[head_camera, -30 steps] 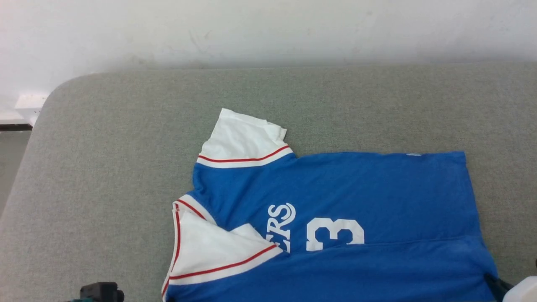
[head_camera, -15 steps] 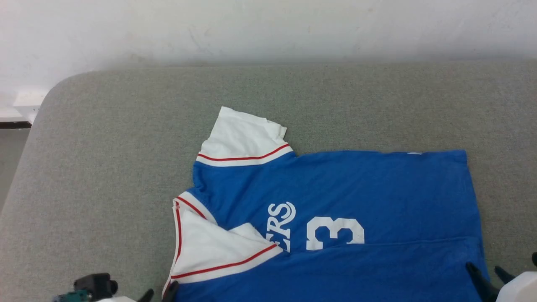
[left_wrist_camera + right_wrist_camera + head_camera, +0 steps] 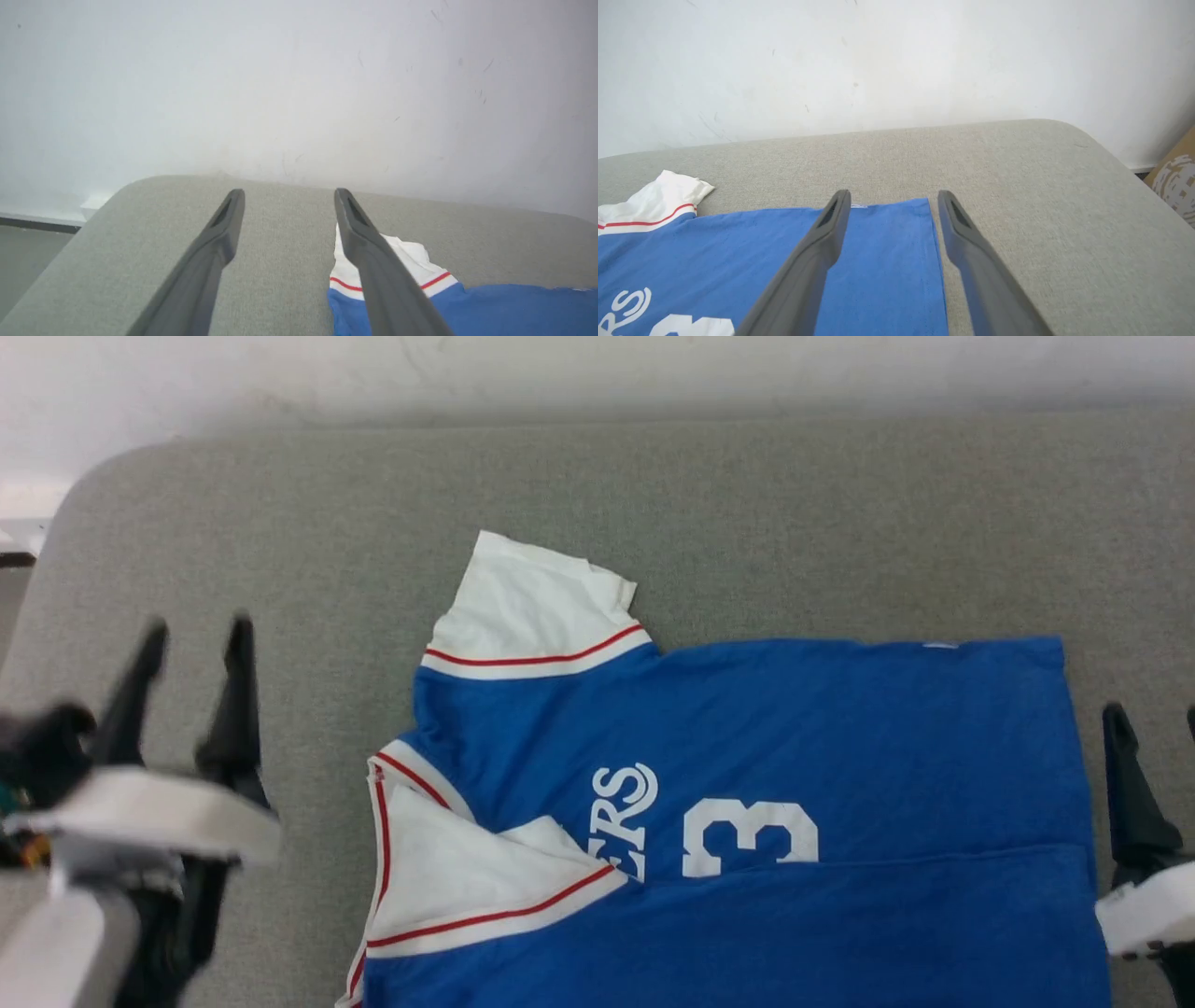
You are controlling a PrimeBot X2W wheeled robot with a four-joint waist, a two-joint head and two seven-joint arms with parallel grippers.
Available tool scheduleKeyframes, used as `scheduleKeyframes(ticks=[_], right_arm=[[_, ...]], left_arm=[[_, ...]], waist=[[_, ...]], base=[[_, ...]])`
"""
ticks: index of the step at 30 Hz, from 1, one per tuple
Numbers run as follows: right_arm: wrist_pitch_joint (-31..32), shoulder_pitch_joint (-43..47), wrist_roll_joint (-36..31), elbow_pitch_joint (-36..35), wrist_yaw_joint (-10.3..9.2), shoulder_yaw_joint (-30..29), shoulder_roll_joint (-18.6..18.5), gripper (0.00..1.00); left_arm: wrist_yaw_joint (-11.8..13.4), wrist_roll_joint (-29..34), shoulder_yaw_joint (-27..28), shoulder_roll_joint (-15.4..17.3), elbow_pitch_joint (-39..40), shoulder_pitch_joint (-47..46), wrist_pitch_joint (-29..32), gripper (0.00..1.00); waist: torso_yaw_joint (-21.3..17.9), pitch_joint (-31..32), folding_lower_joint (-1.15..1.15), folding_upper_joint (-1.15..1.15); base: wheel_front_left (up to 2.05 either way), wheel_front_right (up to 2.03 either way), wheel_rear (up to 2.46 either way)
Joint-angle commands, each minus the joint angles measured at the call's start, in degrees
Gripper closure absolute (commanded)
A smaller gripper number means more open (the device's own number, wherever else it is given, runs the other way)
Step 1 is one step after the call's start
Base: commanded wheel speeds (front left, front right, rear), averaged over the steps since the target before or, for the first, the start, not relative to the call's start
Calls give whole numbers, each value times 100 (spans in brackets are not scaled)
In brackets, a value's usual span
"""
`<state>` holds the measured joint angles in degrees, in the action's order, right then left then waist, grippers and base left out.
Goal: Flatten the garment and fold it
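Two tools flank the garment, and neither has hold of anything. At nine o'clock the left tool (image 3: pixel 198 630) hangs over the bare grey table (image 3: pixel 747 504), its fingers spread wide with nothing between them. The head view blurs it, so its height above the table is hard to judge.

The garment (image 3: pixel 794 737) lies in the middle of the table, collar to nine o'clock and hem to three. Its far sleeve (image 3: pixel 532 607) sticks out flat at eleven o'clock. The near sleeve (image 3: pixel 448 868) and the near side are already turned in over the chest, covering part of the lettering.

At three o'clock the right tool (image 3: pixel 1155 723) stands just beside the hem, fingers likewise well apart and empty. In its wrist view one finger lines up over blue cloth and the other over table.

Thin jersey like this is light and limp, apt to drag and bunch. I judge the best hold is a pinch at the edge: the far shoulder for the left tool and the far hem corner (image 3: pixel 1050 649) for the right, both lifted together.
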<state>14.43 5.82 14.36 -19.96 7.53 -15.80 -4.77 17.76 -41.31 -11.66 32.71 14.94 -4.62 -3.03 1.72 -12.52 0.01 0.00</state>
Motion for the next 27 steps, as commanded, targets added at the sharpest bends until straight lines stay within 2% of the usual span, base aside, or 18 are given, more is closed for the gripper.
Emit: scheduleKeyframes(ticks=[1, 5, 9, 14, 17, 21, 27], right_arm=[[-124, -177, -128, -87, -4, 109, 34, 0], [-359, -489, -379, -174, -4, 331, 84, 0], [-473, -743, -497, -145, -4, 584, 122, 0], [-553, -933, -577, 3, -4, 767, 155, 0], [-577, -1007, -583, 91, -4, 826, 168, 0], [-575, -1081, -570, 172, -4, 880, 178, 0], [-590, -1147, -558, 219, -4, 895, 185, 0]], left_arm=[[22, 273, -52, 124, 11, -517, 25, 0], [-287, 793, -457, 347, -273, -1982, 397, 0], [-881, 1101, -1043, 362, -862, -3338, 961, 0], [-1730, 995, -1750, 194, -1829, -4380, 1990, 0], [-2068, 858, -1975, 135, -2360, -4732, 2484, 0], [-2265, 649, -2102, 71, -2905, -5022, 2884, 0], [-2378, 385, -2207, 122, -3416, -5275, 3471, 0]], waist=[[-83, -371, -1, 0], [-163, -762, -1, 0], [-270, -1147, -1, 0], [-423, -1535, -1, 0], [-516, -1734, -1, 0], [-629, -1949, -1, 0], [-764, -2170, -1, 0]], base=[[0, 0, 0], [0, 0, 0], [0, 0, 0], [0, 0, 0], [0, 0, 0], [0, 0, 0], [0, 0, 0]])
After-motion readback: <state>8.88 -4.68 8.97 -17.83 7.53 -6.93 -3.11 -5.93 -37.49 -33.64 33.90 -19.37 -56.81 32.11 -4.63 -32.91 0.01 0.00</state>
